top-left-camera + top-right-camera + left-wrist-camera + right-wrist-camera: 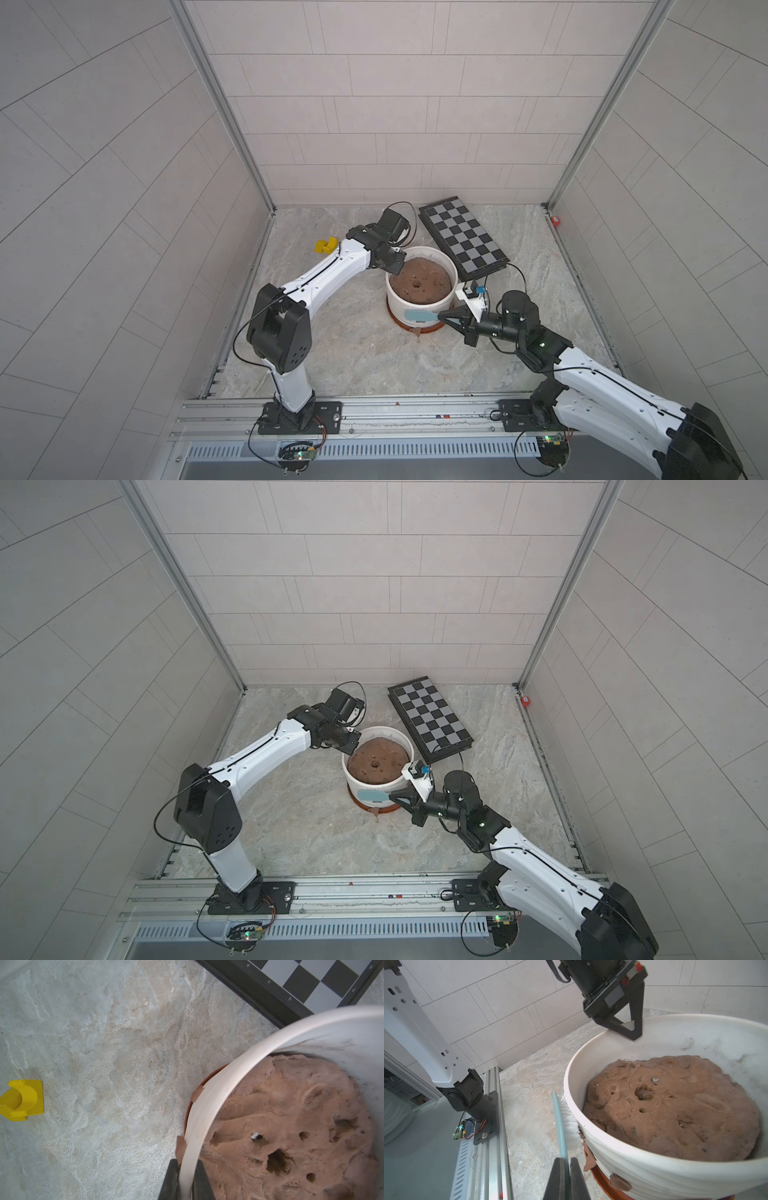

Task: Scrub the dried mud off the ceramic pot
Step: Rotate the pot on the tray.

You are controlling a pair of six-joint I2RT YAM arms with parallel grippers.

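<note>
Right fingers (444,318) grip a blue brush (419,317), bristles against the ribbed white pot (399,305) on the counter (332,340); left fingers (394,270) pinch its rim. Mud flakes (619,1182) cling low, by the orange saucer (599,1177)

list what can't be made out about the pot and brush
- far wall of the pot: top views, hidden by its rim and the left gripper
- bristle contact: top views, covered by the back of the brush
- brush handle: right wrist view, inside the right gripper, cut by the edge
- saucer: mostly under the pot
- yellow block: left wrist view, cut by the edge
</note>
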